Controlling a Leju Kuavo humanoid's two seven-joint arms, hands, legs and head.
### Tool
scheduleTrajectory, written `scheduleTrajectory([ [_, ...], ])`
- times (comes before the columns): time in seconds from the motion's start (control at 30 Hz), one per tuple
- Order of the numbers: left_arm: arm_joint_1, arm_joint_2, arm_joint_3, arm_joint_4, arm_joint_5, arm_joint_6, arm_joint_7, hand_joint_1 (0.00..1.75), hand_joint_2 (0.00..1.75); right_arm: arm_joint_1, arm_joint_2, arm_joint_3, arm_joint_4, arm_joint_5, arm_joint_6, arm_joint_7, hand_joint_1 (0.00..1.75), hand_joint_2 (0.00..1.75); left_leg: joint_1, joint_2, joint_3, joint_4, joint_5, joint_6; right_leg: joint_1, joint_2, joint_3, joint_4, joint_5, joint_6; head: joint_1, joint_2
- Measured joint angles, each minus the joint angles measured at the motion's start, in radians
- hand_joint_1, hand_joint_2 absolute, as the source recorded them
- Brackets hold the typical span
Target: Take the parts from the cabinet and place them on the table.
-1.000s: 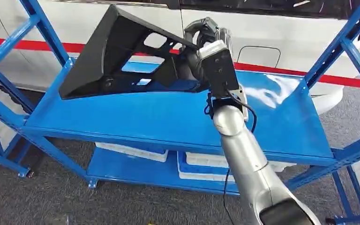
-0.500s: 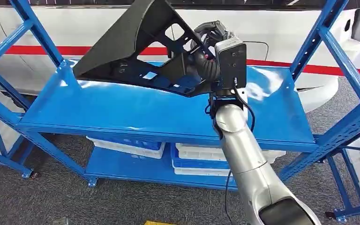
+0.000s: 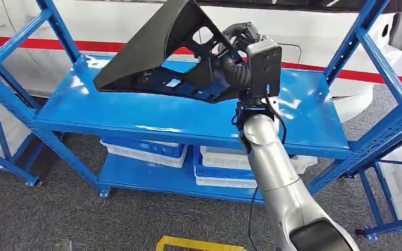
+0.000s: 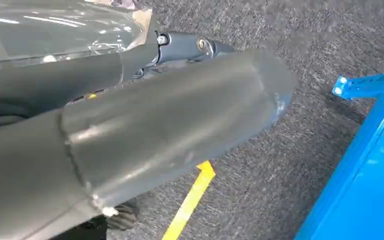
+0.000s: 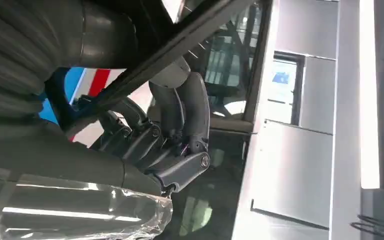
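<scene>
- Looking down from the head view, the right hand (image 3: pixel 236 39) grips the black part (image 3: pixel 159 55), a large angular plastic piece with cut-out openings, and holds it in the air above the top shelf (image 3: pixel 188 117) of the blue cabinet (image 3: pixel 377 141), clear of the shelf surface.
- The part's wide end points toward the robot's left, its narrow end sitting at the hand; the silver right arm (image 3: pixel 272 172) rises from below up to the wrist.
- On the lower shelf sit white and blue trays (image 3: pixel 225 167), side by side; behind the cabinet is a white vehicle with a red stripe (image 3: pixel 345 76).
- Grey carpet (image 3: pixel 136 225) covers the floor, with a yellow marking (image 3: pixel 193 244) near the robot.
- In the left wrist view, grey carpet (image 4: pixel 320 45), a yellow floor line (image 4: pixel 190 200) and a blue cabinet edge (image 4: pixel 365 165) appear; whether the left hand is clenched or released I cannot tell.
- In the right wrist view, the dark fingers (image 5: pixel 180 125) of the right hand curl around a bar of the black part (image 5: pixel 180 45), which crosses the frame diagonally.
</scene>
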Motion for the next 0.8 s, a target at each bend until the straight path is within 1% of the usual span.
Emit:
scheduleTrajectory([
  [0.03, 0.0, 0.0, 0.0, 0.0, 0.0, 0.0, 0.0, 0.0, 0.0, 0.0, -0.001, -0.002, 0.002, 0.0, 0.0, 0.0, 1.75, 1.75, 0.0, 0.001, -0.012, 0.001, 0.01, 0.0, -0.002, 0.0, -0.023, 0.077, -0.042, 0.0, 0.0, 0.0],
  [0.07, 0.0, 0.0, 0.0, 0.0, 0.0, 0.0, 0.0, 0.0, 0.0, 0.003, -0.003, -0.003, 0.004, 0.0, 0.0, 0.0, 1.75, 1.75, -0.001, 0.002, -0.026, 0.002, 0.019, -0.001, -0.005, 0.0, -0.041, 0.152, -0.073, 0.004, 0.0, 0.0],
  [0.1, 0.0, 0.0, 0.0, 0.0, 0.0, 0.0, 0.0, 0.0, 0.0, 0.005, -0.005, -0.005, 0.006, 0.0, 0.0, 0.0, 1.75, 1.75, -0.001, 0.003, -0.038, 0.002, 0.029, -0.002, -0.007, 0.0, -0.043, 0.19, -0.079, 0.013, 0.001, 0.0],
  [0.13, 0.0, 0.0, 0.0, 0.0, 0.0, 0.0, 0.0, 0.0, 0.0, 0.006, -0.007, -0.005, 0.008, 0.0, 0.0, 0.0, 1.75, 1.75, -0.001, 0.003, -0.051, 0.003, 0.038, -0.004, -0.01, 0.0, -0.024, 0.181, -0.064, 0.025, 0.001, 0.0],
  [0.17, 0.0, -0.002, 0.0, 0.0, 0.0, 0.0, 0.0, 0.0, 0.0, 0.005, -0.008, -0.005, 0.01, 0.0, 0.0, 0.0, 1.75, 1.75, 0.0, 0.003, -0.062, 0.004, 0.046, -0.008, -0.014, 0.0, 0.016, 0.133, -0.037, 0.037, 0.001, 0.0],
  [0.2, 0.0, -0.003, 0.0, 0.0, 0.0, 0.0, 0.0, 0.0, 0.0, 0.005, -0.008, -0.005, 0.01, 0.0, 0.0, 0.0, 1.75, 1.75, 0.001, 0.003, -0.074, 0.008, 0.054, -0.012, -0.017, -0.001, 0.075, 0.047, -0.007, 0.046, 0.001, 0.0],
  [0.23, 0.0, -0.003, 0.0, 0.0, 0.0, 0.0, 0.0, 0.0, 0.0, 0.003, -0.008, -0.005, 0.01, 0.0, 0.0, 0.0, 1.75, 1.75, 0.002, 0.003, -0.083, 0.013, 0.06, -0.017, -0.02, -0.002, 0.142, -0.053, 0.007, 0.048, 0.001, 0.0],
  [0.27, 0.0, -0.003, 0.0, 0.0, 0.0, 0.0, 0.0, 0.0, 0.0, 0.001, -0.007, -0.005, 0.01, 0.0, 0.0, 0.0, 1.75, 1.75, -0.003, 0.002, -0.094, 0.018, 0.066, -0.025, -0.018, -0.001, 0.19, -0.13, -0.027, 0.037, 0.001, 0.0],
  [0.3, -0.001, -0.003, 0.0, 0.0, 0.0, 0.0, 0.0, 0.0, 0.0, 0.002, -0.006, -0.005, 0.009, 0.0, 0.0, -0.002, 1.75, 1.75, -0.002, 0.004, -0.095, 0.014, 0.076, -0.033, -0.005, 0.001, 0.186, -0.127, -0.017, 0.026, -0.005, 0.0],
  [0.33, -0.001, -0.003, 0.0, 0.0, 0.0, 0.0, 0.0, 0.0, 0.0, 0.001, -0.008, -0.006, 0.01, 0.0, 0.0, -0.002, 1.75, 1.75, -0.002, 0.003, -0.096, 0.017, 0.083, -0.038, -0.007, 0.001, 0.176, -0.133, -0.014, 0.025, 0.0, 0.0],
  [0.37, 0.0, -0.003, 0.0, 0.0, 0.0, 0.0, 0.0, 0.0, 0.0, 0.001, -0.008, -0.006, 0.01, 0.0, 0.0, -0.002, 1.75, 1.75, 0.0, 0.002, -0.098, 0.012, 0.093, -0.044, -0.003, 0.002, 0.171, -0.126, -0.009, 0.017, -0.002, 0.0],
  [0.4, 0.001, -0.003, 0.0, 0.0, 0.0, 0.0, -0.001, 0.0, 0.0, 0.001, -0.008, -0.006, 0.01, 0.0, 0.0, -0.002, 1.75, 1.75, 0.0, 0.001, -0.1, 0.007, 0.101, -0.052, -0.003, 0.001, 0.167, -0.128, -0.001, 0.005, 0.0, 0.0],
  [0.43, 0.002, -0.003, 0.0, 0.0, 0.0, 0.0, -0.001, 0.0, 0.0, 0.0, -0.007, -0.006, 0.011, 0.0, 0.0, -0.003, 1.75, 1.75, 0.007, 0.0, -0.109, 0.013, 0.089, -0.058, -0.022, -0.001, 0.161, -0.132, 0.013, -0.009, -0.001, 0.0],
  [0.47, 0.003, -0.003, 0.0, 0.0, 0.0, 0.0, -0.002, 0.0, 0.0, -0.001, -0.005, -0.006, 0.011, -0.001, 0.0, -0.003, 1.75, 1.75, 0.008, -0.002, -0.124, 0.043, 0.036, -0.061, -0.019, -0.001, 0.149, -0.132, 0.023, -0.019, -0.003, 0.0],
  [0.5, 0.002, -0.004, 0.0, 0.0, 0.0, 0.0, -0.003, 0.0, 0.0, 0.0, -0.004, -0.006, 0.011, -0.002, -0.001, -0.004, 1.75, 1.75, 0.009, -0.003, -0.144, 0.106, -0.029, -0.065, -0.017, -0.003, 0.139, -0.131, 0.034, -0.029, -0.003, 0.0],
  [0.53, 0.002, -0.004, 0.0, 0.0, 0.001, 0.0, -0.005, 0.0, 0.0, 0.0, -0.004, -0.007, 0.012, -0.003, -0.001, -0.005, 1.75, 1.75, 0.009, -0.005, -0.17, 0.194, -0.084, -0.07, -0.015, -0.003, 0.127, -0.131, 0.044, -0.031, -0.003, 0.0],
  [0.57, 0.002, -0.004, 0.0, 0.0, 0.001, 0.0, -0.006, 0.0, 0.0, 0.001, -0.004, -0.007, 0.014, -0.004, -0.002, -0.007, 1.75, 1.75, 0.009, -0.005, -0.192, 0.275, -0.119, -0.074, -0.012, -0.003, 0.113, -0.131, 0.054, -0.032, -0.004, 0.0],
  [0.6, 0.002, -0.004, 0.0, 0.0, 0.001, 0.0, -0.006, 0.0, 0.0, 0.004, -0.005, -0.007, 0.016, -0.006, -0.002, -0.011, 1.75, 1.75, 0.009, -0.005, -0.199, 0.33, -0.13, -0.076, -0.011, -0.003, 0.1, -0.13, 0.065, -0.031, -0.003, 0.0],
  [0.63, 0.002, -0.005, 0.0, 0.0, 0.001, 0.0, -0.006, 0.0, 0.0, 0.008, -0.005, -0.007, 0.018, -0.006, -0.003, -0.014, 1.75, 1.75, 0.01, -0.005, -0.185, 0.337, -0.116, -0.075, -0.01, -0.002, 0.088, -0.129, 0.074, -0.029, -0.004, 0.0],
  [0.67, 0.0, -0.006, 0.0, 0.0, 0.001, 0.0, -0.006, 0.0, 0.0, 0.013, -0.006, -0.007, 0.018, -0.006, -0.004, -0.018, 1.75, 1.75, 0.01, -0.004, -0.149, 0.301, -0.083, -0.074, -0.01, -0.002, 0.075, -0.128, 0.083, -0.026, -0.004, 0.0],
  [0.7, -0.002, -0.006, 0.0, 0.0, 0.001, 0.0, -0.006, 0.0, 0.0, 0.015, -0.006, -0.007, 0.018, -0.006, -0.005, -0.022, 1.75, 1.75, 0.01, -0.004, -0.088, 0.225, -0.049, -0.071, -0.01, -0.001, 0.064, -0.126, 0.091, -0.022, -0.004, 0.0],
  [0.73, -0.005, -0.006, 0.0, 0.0, 0.001, 0.0, -0.006, 0.0, 0.0, 0.014, -0.006, -0.007, 0.018, -0.003, -0.006, -0.026, 1.75, 1.75, 0.01, -0.005, -0.016, 0.129, -0.034, -0.066, -0.01, -0.001, 0.056, -0.125, 0.098, -0.017, -0.005, 0.0],
  [0.77, -0.011, -0.005, 0.0, 0.0, 0.001, 0.0, -0.006, 0.0, 0.0, 0.014, -0.006, -0.007, 0.017, -0.003, -0.006, -0.027, 1.75, 1.75, 0.009, -0.008, 0.034, 0.046, -0.068, -0.06, -0.009, -0.001, 0.05, -0.125, 0.105, -0.013, -0.004, 0.0],
  [0.8, -0.013, -0.005, 0.0, 0.0, 0.001, -0.003, -0.006, 0.0, 0.0, 0.013, -0.007, -0.007, 0.016, -0.003, -0.008, -0.029, 1.75, 1.75, 0.002, -0.011, 0.053, 0.014, -0.07, -0.055, -0.006, -0.003, 0.047, -0.125, 0.113, -0.004, -0.002, 0.0],
])
